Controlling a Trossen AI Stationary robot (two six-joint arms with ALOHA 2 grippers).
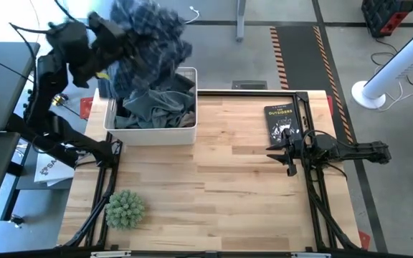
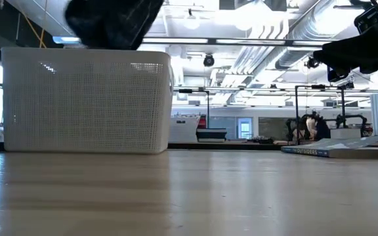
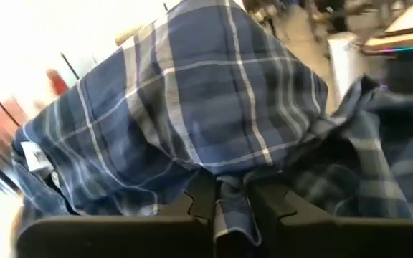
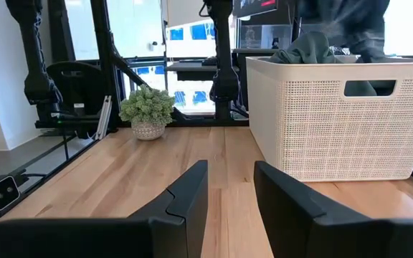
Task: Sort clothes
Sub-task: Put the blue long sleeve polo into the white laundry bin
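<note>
From above, the left gripper (image 1: 110, 32) is holding the blue plaid shirt (image 1: 153, 36) high over the white basket (image 1: 151, 131), where the grey-green T-shirt (image 1: 153, 106) is lying. The right gripper (image 1: 287, 152) is waiting, fingers apart, beside the black book (image 1: 282, 122).

At table height, only a dark bundle is showing above the basket.

On the left wrist, the fingers are pinching a thin fold, so it could slip free. The other garments are hiding below.

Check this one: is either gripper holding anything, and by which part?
The left gripper pinches a fold of the plaid shirt above the basket. The right gripper is empty.
</note>
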